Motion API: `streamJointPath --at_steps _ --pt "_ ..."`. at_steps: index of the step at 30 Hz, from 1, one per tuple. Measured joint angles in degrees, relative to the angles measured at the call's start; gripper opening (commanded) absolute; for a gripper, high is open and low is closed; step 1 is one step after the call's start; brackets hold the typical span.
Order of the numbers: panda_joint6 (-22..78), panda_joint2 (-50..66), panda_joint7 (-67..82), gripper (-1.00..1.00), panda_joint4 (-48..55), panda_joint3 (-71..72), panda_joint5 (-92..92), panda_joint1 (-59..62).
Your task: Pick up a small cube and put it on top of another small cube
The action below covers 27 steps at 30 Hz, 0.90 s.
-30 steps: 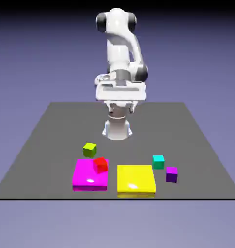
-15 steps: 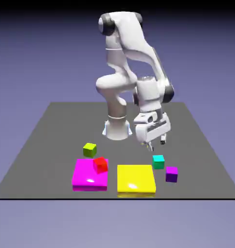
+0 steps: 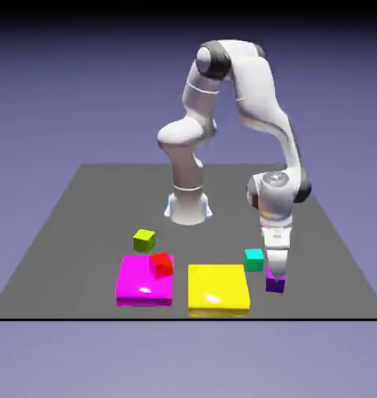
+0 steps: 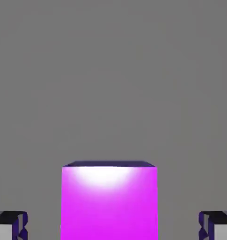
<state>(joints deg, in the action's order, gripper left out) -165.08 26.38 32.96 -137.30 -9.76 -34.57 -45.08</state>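
Observation:
The small purple cube (image 3: 276,284) rests on the grey table at the exterior view's right, partly covered by my gripper (image 3: 275,272), which has come down right over it. In the hand view the purple cube (image 4: 109,201) fills the bottom middle, and the two grey fingertips (image 4: 10,225) stand wide apart on either side with a gap between each and the cube. The gripper (image 4: 113,226) is open and holds nothing. The small olive cube (image 3: 144,240) sits on the table at the exterior view's left, behind the magenta slab.
A teal cube (image 3: 254,259) stands just left of the gripper. A red cube (image 3: 161,264) lies on the corner of a flat magenta slab (image 3: 139,284). A flat yellow slab (image 3: 217,288) lies between that slab and the purple cube.
The arm has swung from above the table's middle toward the exterior view's right and dropped down until the open gripper straddles the purple cube. The cubes have not moved.

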Motion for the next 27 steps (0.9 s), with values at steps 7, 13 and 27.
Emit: streamJointPath --at_steps 7,13,27 --pt "4.85 -7.22 -4.87 -1.0 -2.53 -6.15 6.0 -4.68" --pt "11.59 -18.63 -7.89 -1.0 -5.82 -18.14 18.06 -2.85" --pt "22.18 -37.82 -8.31 -1.0 -11.43 -40.81 39.39 7.61"
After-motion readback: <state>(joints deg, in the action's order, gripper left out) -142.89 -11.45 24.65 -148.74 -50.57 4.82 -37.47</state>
